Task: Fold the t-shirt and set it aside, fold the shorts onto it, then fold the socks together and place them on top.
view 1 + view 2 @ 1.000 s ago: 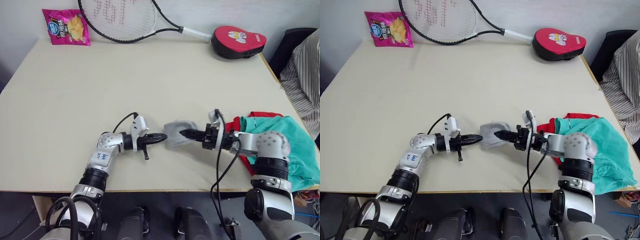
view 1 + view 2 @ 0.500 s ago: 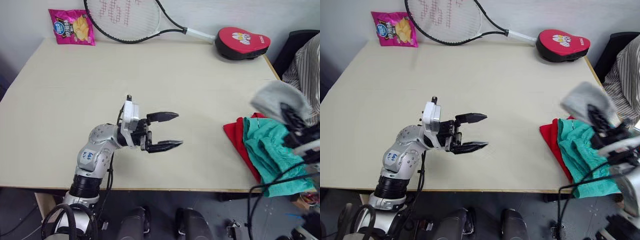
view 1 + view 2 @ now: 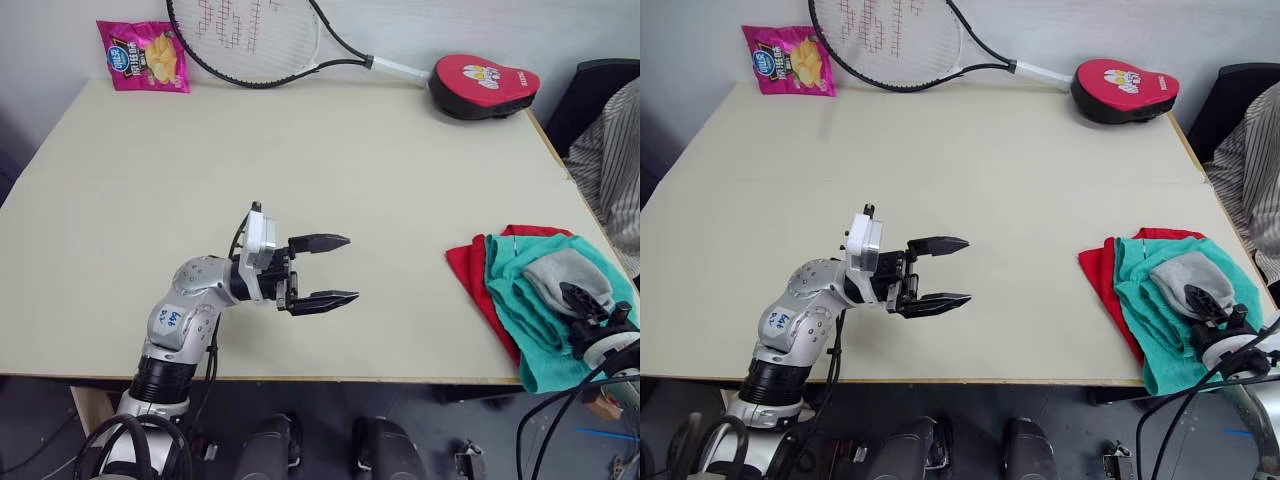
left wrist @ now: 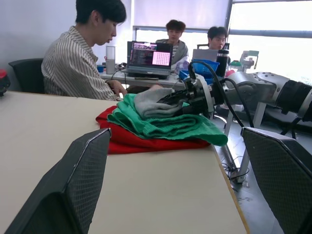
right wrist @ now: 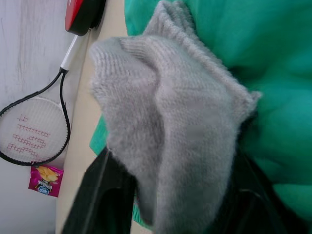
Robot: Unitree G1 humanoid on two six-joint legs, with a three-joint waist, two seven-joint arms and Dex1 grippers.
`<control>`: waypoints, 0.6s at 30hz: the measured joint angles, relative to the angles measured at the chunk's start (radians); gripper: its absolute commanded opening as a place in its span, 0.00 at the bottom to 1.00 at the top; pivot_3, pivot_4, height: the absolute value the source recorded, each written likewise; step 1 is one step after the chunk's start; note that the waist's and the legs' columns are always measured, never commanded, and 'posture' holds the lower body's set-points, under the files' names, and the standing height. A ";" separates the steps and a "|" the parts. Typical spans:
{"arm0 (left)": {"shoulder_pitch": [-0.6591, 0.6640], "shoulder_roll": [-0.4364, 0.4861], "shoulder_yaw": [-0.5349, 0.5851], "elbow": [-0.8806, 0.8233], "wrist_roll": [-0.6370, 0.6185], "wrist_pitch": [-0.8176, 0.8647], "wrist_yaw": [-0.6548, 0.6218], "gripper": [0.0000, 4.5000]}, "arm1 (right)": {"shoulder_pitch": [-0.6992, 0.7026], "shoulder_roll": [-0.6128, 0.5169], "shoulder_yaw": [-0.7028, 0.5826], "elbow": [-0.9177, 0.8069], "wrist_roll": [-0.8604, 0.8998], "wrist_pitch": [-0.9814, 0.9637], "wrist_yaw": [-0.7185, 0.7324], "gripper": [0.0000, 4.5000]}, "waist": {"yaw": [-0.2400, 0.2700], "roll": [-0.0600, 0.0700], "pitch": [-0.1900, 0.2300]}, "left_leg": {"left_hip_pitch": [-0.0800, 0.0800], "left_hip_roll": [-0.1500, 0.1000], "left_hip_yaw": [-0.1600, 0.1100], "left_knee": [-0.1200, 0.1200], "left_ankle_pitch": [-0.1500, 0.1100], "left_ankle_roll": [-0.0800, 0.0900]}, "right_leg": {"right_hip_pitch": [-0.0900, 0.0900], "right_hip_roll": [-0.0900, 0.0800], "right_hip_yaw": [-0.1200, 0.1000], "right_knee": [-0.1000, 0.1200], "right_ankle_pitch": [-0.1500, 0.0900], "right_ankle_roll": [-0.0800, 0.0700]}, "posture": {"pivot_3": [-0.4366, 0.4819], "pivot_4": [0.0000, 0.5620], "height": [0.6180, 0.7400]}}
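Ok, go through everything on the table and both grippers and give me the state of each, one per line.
T-shirt: folded, bottom of the pile.
Shorts: folded, lying on the t-shirt.
Socks: bundled together, on top of the shorts.
Right gripper: at the socks, fingers around them.
Left gripper: open, holding nothing, above bare table.
Racket: leaning against the wall at the far edge.
Snack bag: propped against the wall, far corner.
Red pad: lying flat by the racket handle.

Even, soft light is covering the desk (image 3: pixel 300 130); window (image 4: pixel 273 51) glare is washing out the left wrist view, and the right wrist view's near foreground is blurring
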 measured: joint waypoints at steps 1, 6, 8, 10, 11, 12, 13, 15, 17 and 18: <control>0.000 0.008 0.002 0.000 0.000 0.000 -0.003 1.00 | 0.015 -0.016 0.000 -0.003 0.017 0.003 -0.013 0.72 | 0.002 0.000 0.000 | 0.000 0.000 0.000 0.000 0.000 0.000 | 0.000 0.000 0.000 0.000 0.000 0.000 | 0.48 0.27 1.00; 0.050 0.111 0.038 -0.012 -0.002 0.012 -0.020 1.00 | 0.304 -0.249 -0.100 -0.046 0.037 0.158 0.076 0.99 | 0.024 0.013 0.000 | -0.001 -0.001 0.001 -0.001 -0.003 0.003 | 0.000 -0.001 0.000 -0.005 0.000 0.000 | 0.48 0.27 1.00; 0.085 0.161 0.072 -0.005 0.012 0.006 -0.021 1.00 | 0.440 -0.380 -0.190 -0.045 -0.083 0.223 0.235 0.99 | 0.027 0.013 0.000 | -0.001 -0.001 0.001 -0.001 -0.004 0.003 | 0.002 0.000 -0.001 -0.007 0.000 0.001 | 0.48 0.27 1.00; 0.095 0.169 0.080 0.009 0.034 -0.014 -0.014 1.00 | 0.521 -0.458 -0.231 -0.062 -0.243 0.217 0.424 0.99 | 0.024 0.010 0.000 | 0.001 0.002 0.001 0.001 -0.009 0.010 | 0.006 0.003 -0.002 -0.010 0.002 0.001 | 0.48 0.27 1.00; 0.106 0.173 0.081 0.010 0.048 -0.029 -0.008 1.00 | 0.568 -0.503 -0.235 -0.078 -0.342 0.198 0.527 0.99 | 0.022 0.010 0.000 | 0.002 0.002 0.001 0.001 -0.010 0.008 | 0.008 0.003 -0.001 -0.013 0.004 0.002 | 0.48 0.27 1.00; 0.119 0.181 0.084 0.012 0.061 -0.045 0.002 1.00 | 0.596 -0.533 -0.233 -0.086 -0.443 0.161 0.623 0.99 | 0.022 0.010 0.000 | 0.002 0.003 0.001 0.001 -0.012 0.005 | 0.009 0.004 -0.001 -0.017 0.005 0.002 | 0.48 0.27 1.00; 0.138 0.194 0.095 0.018 0.077 -0.061 0.015 1.00 | 0.622 -0.569 -0.218 -0.086 -0.579 0.085 0.743 0.99 | 0.021 0.010 0.000 | 0.002 0.003 0.001 0.000 -0.012 0.005 | 0.009 0.004 -0.002 -0.019 0.005 0.002 | 0.48 0.27 1.00; 0.176 0.226 0.123 0.024 0.100 -0.084 0.031 1.00 | 0.617 -0.614 -0.172 -0.080 -0.802 -0.115 0.944 0.99 | 0.018 0.010 0.000 | 0.002 0.004 0.001 -0.001 -0.012 0.004 | 0.009 0.004 -0.001 -0.022 0.005 0.002 | 0.48 0.27 1.00; 0.220 0.266 0.157 0.028 0.120 -0.101 0.044 1.00 | 0.546 -0.634 -0.099 -0.081 -0.969 -0.341 1.149 0.99 | 0.012 0.010 0.000 | 0.002 0.004 0.001 -0.003 -0.013 0.003 | 0.009 0.004 -0.002 -0.024 0.005 0.002 | 0.48 0.27 1.00; 0.242 0.277 0.174 0.028 0.128 -0.113 0.049 1.00 | 0.481 -0.640 -0.040 -0.082 -1.025 -0.425 1.219 0.99 | 0.011 0.010 0.000 | 0.003 0.004 0.001 -0.003 -0.012 0.000 | 0.009 0.004 -0.002 -0.023 0.005 0.002 | 0.48 0.27 1.00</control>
